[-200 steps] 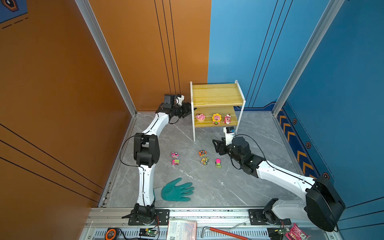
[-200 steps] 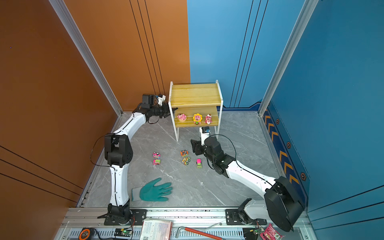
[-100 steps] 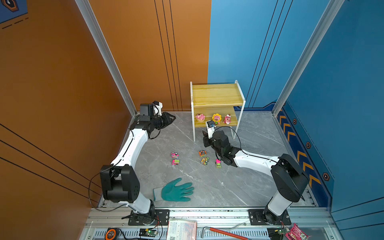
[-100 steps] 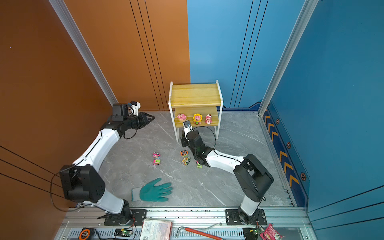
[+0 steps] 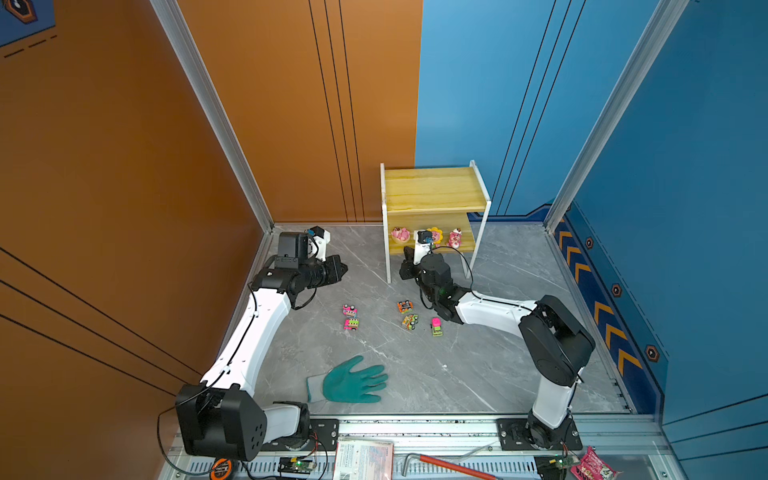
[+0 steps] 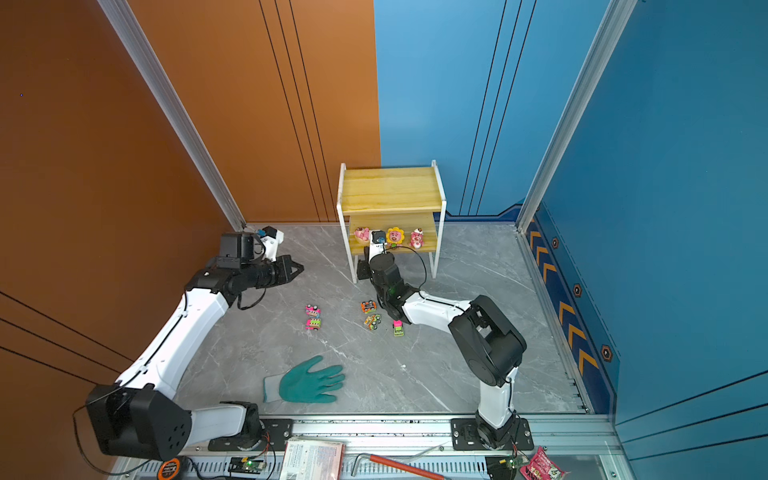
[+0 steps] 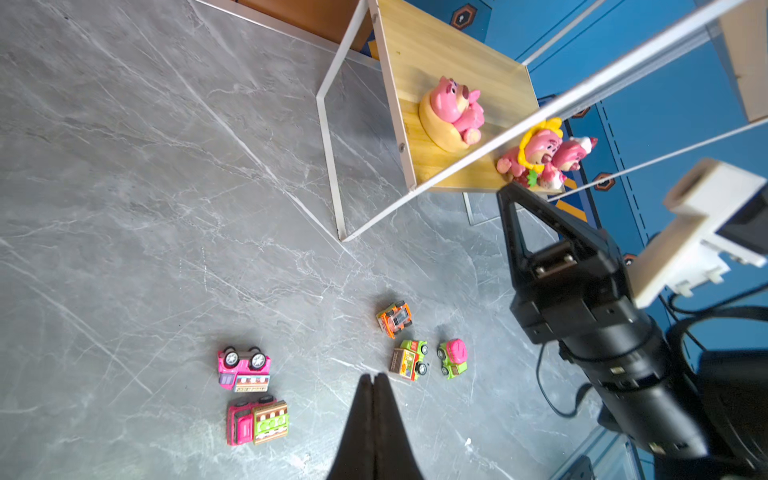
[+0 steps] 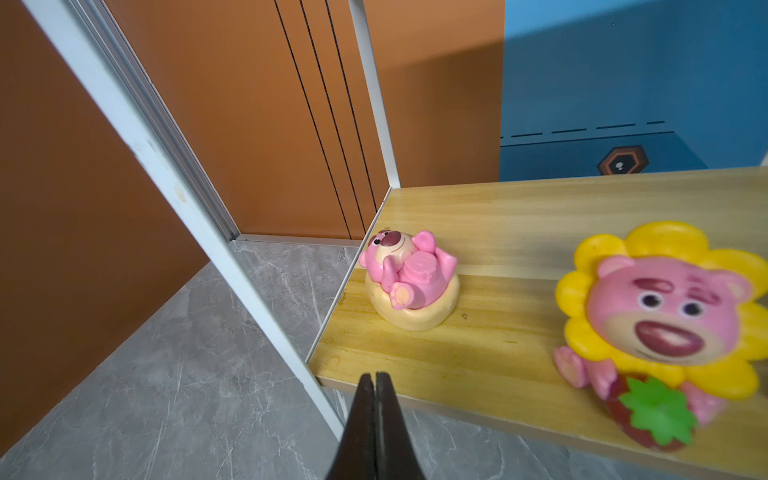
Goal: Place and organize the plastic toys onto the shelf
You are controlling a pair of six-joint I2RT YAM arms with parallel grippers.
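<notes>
Task partly done.
Three pink plastic bear figurines point(image 6: 395, 236) resting on yellow two-tier shelf point(image 6: 390, 189) lower board; five bright plastic cars point(image 5: 409, 321) being left at grey floor point(image 5: 498, 374) centre; left gripper point(image 7: 373, 380), right gripper point(image 8: 376, 378) clenched, empty.

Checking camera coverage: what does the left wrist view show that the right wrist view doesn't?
Left wrist only: five cars on the floor, the third bear, the shut left pincer. Right wrist only: the enclosure's corner post. Both: the shelf, the reclining bear, the sunflower bear, the shut right pincer.
</notes>
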